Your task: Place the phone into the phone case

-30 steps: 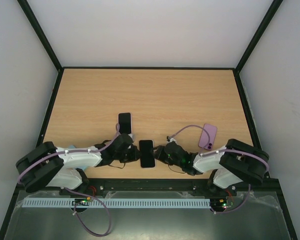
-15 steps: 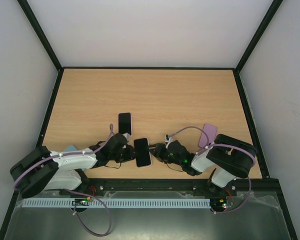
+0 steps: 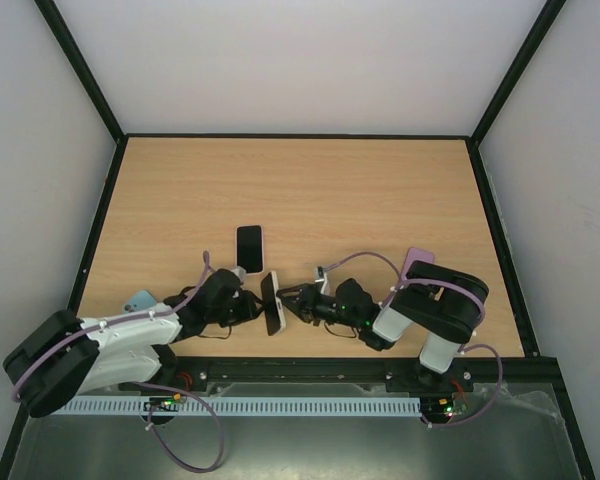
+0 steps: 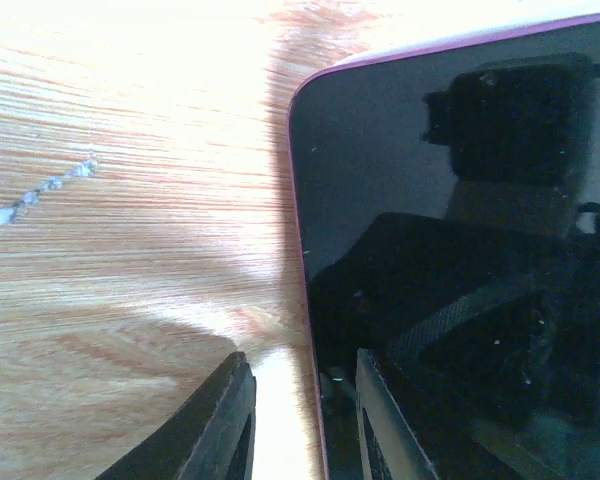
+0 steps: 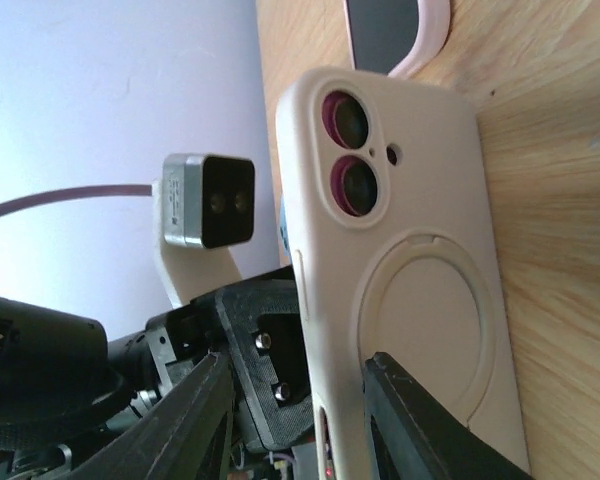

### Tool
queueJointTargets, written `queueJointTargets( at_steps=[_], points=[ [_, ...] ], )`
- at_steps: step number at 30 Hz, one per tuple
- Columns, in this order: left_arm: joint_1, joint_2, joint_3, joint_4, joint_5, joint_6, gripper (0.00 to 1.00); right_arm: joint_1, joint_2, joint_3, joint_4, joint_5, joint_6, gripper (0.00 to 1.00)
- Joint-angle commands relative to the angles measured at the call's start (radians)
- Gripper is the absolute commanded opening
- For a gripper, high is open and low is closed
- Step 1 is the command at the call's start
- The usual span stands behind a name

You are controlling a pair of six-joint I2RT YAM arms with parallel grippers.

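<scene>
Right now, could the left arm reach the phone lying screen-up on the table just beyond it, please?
Probably yes: the screen-up phone lies uncovered close beyond the left hand, with nothing between them.

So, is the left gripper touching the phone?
Cannot tell. The left wrist view shows one finger of the left gripper clear of the edge of the phone, lit table between; the other overlaps the dark screen, hiding any contact or gap.

— The phone (image 4: 460, 260) just ahead of the left claw (image 4: 300, 410)?
— Glossy black glass, mirror-smooth, with a pink rim.
— And the case (image 5: 410, 300) between the fingers of the right claw (image 5: 300, 410)?
— Matt cream, rubbery-looking. The table (image 4: 130, 200) under both claws is pale wood grain with a slight sheen.
</scene>
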Motion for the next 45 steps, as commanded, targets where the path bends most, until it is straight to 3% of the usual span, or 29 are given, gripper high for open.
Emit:
queueJointTargets(
  at_steps=[1, 10, 20, 25, 30, 38, 41, 45],
  points=[
    [-0.001, -0.002, -0.020, -0.020, 0.013, 0.023, 0.32, 0.021, 0.024, 0.033, -0.042, -0.070, -0.014, 0.37],
    [-0.001, 0.061, -0.015, 0.058, 0.067, 0.031, 0.32, 0.022, 0.019, 0.047, -0.188, -0.031, -0.055, 0.35],
    [0.000, 0.093, -0.015, 0.103, 0.094, 0.019, 0.31, 0.019, -0.039, 0.076, -0.372, 0.018, -0.125, 0.21],
    [0.050, 0.060, -0.036, 0.147, 0.168, 0.001, 0.33, 0.007, -0.045, 0.067, -0.299, -0.010, -0.121, 0.15],
    [0.200, -0.144, -0.072, 0.093, 0.263, 0.023, 0.52, -0.006, -0.073, 0.037, -0.146, -0.052, -0.081, 0.12],
    [0.474, -0.446, -0.080, -0.003, 0.491, 0.029, 0.80, -0.006, -0.190, 0.049, -0.049, -0.114, -0.093, 0.11],
    [0.509, -0.508, -0.078, 0.039, 0.581, -0.008, 0.87, -0.007, -0.237, 0.067, -0.024, -0.140, -0.093, 0.11],
    [0.511, -0.565, -0.086, 0.187, 0.654, -0.118, 0.89, -0.007, -0.269, 0.093, 0.005, -0.186, -0.081, 0.11]
  ],
)
